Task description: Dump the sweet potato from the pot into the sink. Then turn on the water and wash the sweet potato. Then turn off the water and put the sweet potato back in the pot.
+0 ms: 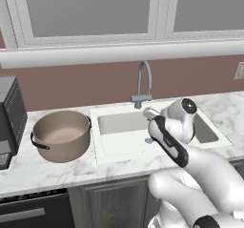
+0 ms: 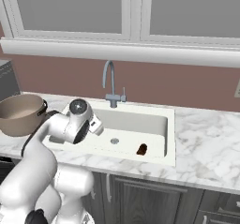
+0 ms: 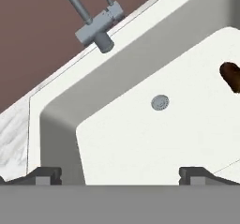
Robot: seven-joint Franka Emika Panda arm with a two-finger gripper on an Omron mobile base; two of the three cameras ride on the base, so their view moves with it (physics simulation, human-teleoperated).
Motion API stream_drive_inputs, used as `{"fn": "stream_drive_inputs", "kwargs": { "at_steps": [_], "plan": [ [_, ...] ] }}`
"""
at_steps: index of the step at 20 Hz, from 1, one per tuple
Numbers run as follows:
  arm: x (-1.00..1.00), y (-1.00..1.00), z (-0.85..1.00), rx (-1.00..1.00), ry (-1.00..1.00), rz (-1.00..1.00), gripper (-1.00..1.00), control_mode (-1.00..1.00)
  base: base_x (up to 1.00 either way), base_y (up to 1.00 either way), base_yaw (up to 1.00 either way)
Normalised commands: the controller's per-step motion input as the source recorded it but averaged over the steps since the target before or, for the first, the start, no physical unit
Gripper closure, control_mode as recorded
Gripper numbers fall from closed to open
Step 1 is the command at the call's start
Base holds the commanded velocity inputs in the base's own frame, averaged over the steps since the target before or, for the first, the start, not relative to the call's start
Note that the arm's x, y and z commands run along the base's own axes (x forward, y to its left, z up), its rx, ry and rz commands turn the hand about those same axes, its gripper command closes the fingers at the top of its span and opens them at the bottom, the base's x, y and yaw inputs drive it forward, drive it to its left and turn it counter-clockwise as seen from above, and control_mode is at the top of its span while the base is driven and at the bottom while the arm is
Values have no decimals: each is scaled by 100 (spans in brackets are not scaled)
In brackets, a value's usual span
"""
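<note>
The sweet potato, a small reddish-brown lump, lies on the floor of the white sink near its front right corner, right of the grey drain. In the hand view the sweet potato sits at the right edge, beyond the drain. My gripper hangs open over the sink's left part, nothing between its fingers. The tan pot stands upright on the counter left of the sink, its pale inside bare. The pot also shows in the right base view.
A grey gooseneck faucet rises behind the basin, with no water running from it. A dark boxy appliance stands left of the pot. Marble counter stretches right of the sink. My arm covers the sink's right half in the left base view.
</note>
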Motion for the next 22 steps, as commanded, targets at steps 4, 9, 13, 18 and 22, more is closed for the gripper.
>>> {"fn": "stream_drive_inputs", "kwargs": {
  "at_steps": [4, 9, 13, 18, 22],
  "plan": [
    [6, -69, 13, 0, -11, 22, -100, -100, 0, 0, 0],
    [2, -65, 7, 0, -12, 21, -100, -100, 0, 0, 0],
    [0, -48, 18, 0, -19, 19, -100, -100, 0, 0, 0],
    [1, -4, 2, -4, -29, 20, -100, -100, 0, 0, 0],
    [26, 0, 3, -11, -27, 16, -100, -100, 0, 0, 0]
  ]
}}
